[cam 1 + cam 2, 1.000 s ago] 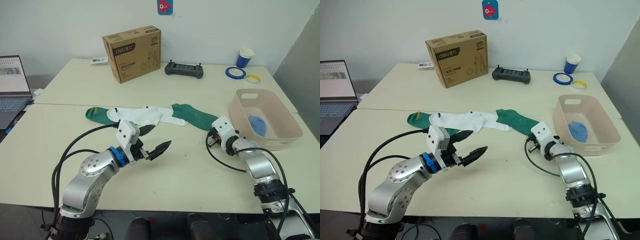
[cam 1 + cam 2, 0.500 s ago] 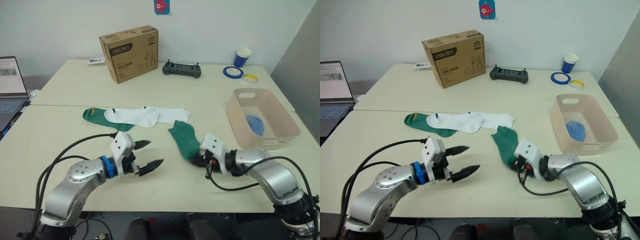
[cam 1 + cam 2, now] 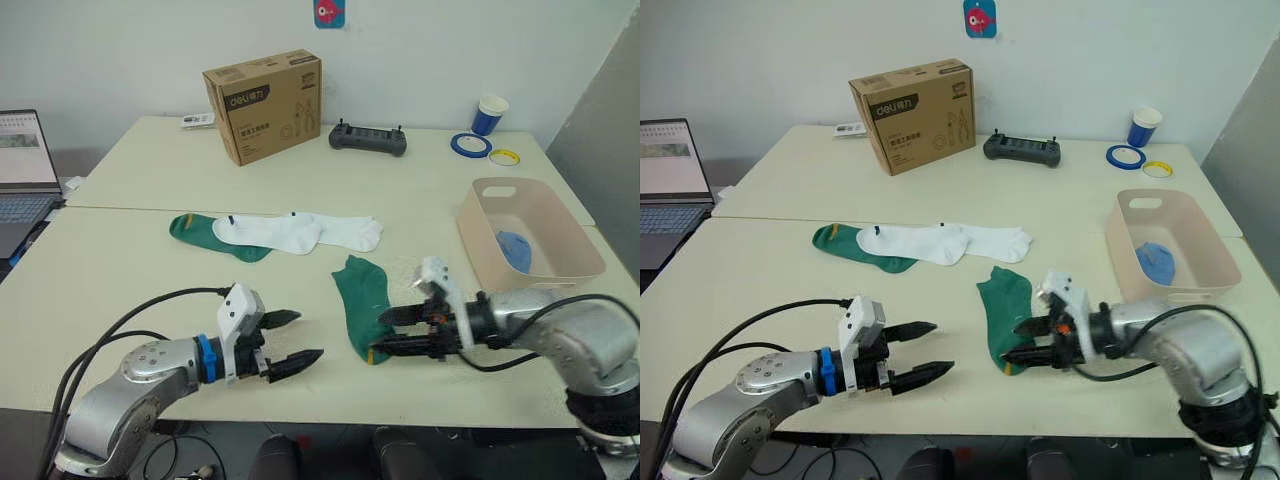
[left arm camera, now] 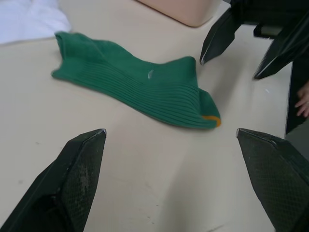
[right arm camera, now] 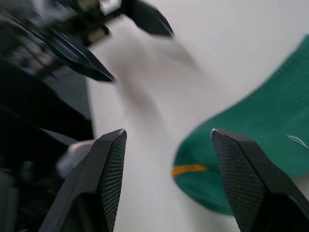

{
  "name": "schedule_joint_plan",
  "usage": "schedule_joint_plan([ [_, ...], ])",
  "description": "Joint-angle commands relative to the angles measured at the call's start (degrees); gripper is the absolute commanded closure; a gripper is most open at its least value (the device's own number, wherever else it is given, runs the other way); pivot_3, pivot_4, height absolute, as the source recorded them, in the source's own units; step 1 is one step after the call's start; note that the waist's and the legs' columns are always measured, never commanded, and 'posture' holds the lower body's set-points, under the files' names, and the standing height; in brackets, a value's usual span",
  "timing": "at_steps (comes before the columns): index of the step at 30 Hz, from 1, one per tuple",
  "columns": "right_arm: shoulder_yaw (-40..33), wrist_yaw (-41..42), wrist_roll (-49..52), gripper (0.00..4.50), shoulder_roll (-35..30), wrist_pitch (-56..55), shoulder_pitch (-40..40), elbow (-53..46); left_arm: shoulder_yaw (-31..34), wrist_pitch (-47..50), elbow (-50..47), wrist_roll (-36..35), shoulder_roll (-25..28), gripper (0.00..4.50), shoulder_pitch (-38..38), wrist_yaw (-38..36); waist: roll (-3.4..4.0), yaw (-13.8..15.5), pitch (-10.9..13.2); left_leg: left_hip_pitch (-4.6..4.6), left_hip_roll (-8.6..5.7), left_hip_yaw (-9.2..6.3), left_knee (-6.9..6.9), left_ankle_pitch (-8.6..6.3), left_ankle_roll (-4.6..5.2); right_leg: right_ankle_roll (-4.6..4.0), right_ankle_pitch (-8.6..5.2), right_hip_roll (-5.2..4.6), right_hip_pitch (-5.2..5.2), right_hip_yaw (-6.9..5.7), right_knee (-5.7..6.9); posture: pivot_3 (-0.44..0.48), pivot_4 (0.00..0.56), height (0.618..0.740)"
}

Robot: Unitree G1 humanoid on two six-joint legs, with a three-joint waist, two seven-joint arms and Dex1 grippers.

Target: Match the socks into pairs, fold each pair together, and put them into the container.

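Pairing step, green pair in hand (my read): one blue item already sits in the container [image 3: 530, 243], four socks are out on the tabletop [image 3: 120, 280].

Left to right:
- Laptop [image 3: 25, 165] at the far left edge, clear of the work.
- Left hand [image 3: 288, 341] low over the tabletop, fingers spread, holding nothing, pointing at the loose sock.
- First green sock [image 3: 205, 235] further back, partly under the two white socks [image 3: 300, 231], which overlap each other.
- Second green sock [image 3: 362, 308] lies flat alone, yellow toe mark toward the robot.
- Right hand [image 3: 385, 332] at that toe end, fingers spread on either side of it, not pinching.
- Container at the right, well apart from the socks.

Next move likely needs the buried green sock pulled free, or this one carried to it; the white socks on top are the obstacle. Cardboard box [image 3: 265, 105], controller [image 3: 368, 139], cup [image 3: 489, 114] and tape rolls [image 3: 470, 145] sit at the back, out of the way.
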Motion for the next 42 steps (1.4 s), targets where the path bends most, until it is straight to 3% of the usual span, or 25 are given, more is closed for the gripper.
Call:
schedule_joint_plan([
  [1,0.77,0.77,-4.44,1.69,-4.31,-9.36,1.36,3.43,-2.14,3.81,-2.05,-1.79,-1.04,0.0,-0.32,2.58,-0.01,-0.03,0.0,0.0,0.0,-0.02,-0.01,0.0,0.0,0.01,-0.01,0.01,0.0,-0.01,0.0,0.0,0.15,0.74],
  [4,3.4,0.82,-8.98,1.69,-7.2,-16.7,4.18,6.87,-5.01,6.27,-1.99,-2.37,-3.03,0.0,-1.38,4.22,-0.06,0.19,0.02,0.0,-0.04,-0.05,-0.01,0.0,0.0,-0.13,-0.11,0.01,0.0,-0.02,-0.02,0.0,0.15,0.74],
  [7,3.88,0.79,-11.4,1.69,-8.36,-21.33,6.34,9.49,-10.44,5.7,0.22,1.44,-4.62,0.0,-3.51,4.85,-0.06,0.21,0.02,-0.02,-0.07,0.02,0.01,0.0,0.0,-0.09,-0.09,-0.01,0.0,0.06,-0.03,0.0,0.15,0.74],
  [17,2.44,-2.14,-10.63,1.69,-6.81,-22.41,6.53,10.21,-15.96,6.15,7.02,4.33,-9.93,0.0,-9.87,5.83,-0.06,0.02,0.02,0.01,-0.09,-0.01,0.05,0.0,0.0,0.01,-0.01,0.03,0.03,0.09,0.0,0.0,0.15,0.74],
  [22,1.92,-3.11,-10.14,1.66,-6.73,-22.29,6.22,10.22,-16.98,5.43,9.08,5.61,-11.07,1.19,-11.81,5.37,-0.06,0.18,0.02,0.01,-0.1,-0.02,0.06,0.0,0.01,0.08,0.02,0.03,0.04,0.1,0.0,0.0,0.15,0.74],
  [32,2.34,-4.06,-10.51,1.66,-6.81,-23.13,5.93,10.92,-17.2,3.43,11.35,7.89,-12.68,4.45,-13.39,4.24,-0.06,0.2,0.02,-0.01,-0.1,-0.04,0.05,0.0,0.01,0.21,0.1,0.03,0.03,0.08,0.0,0.0,0.15,0.74],
  [38,2.88,-4.17,-10.83,1.66,-6.28,-23.85,4.84,12.27,-16.48,2.54,10.6,8.52,-11.36,4.45,-12.67,3.46,-0.06,0.19,0.02,-0.01,-0.1,-0.02,0.06,0.0,0.01,0.22,0.11,0.03,0.03,0.09,0.0,0.0,0.15,0.74],
  [42,2.91,-3.75,-10.96,1.66,-6.5,-24.37,4.48,13.23,-13.36,3.21,8.23,7.62,-7.18,4.45,-11.23,2.15,-0.06,0.08,0.02,0.0,-0.08,-0.03,0.04,0.0,0.01,0.23,0.11,0.04,0.02,0.09,0.0,0.0,0.15,0.74],
])
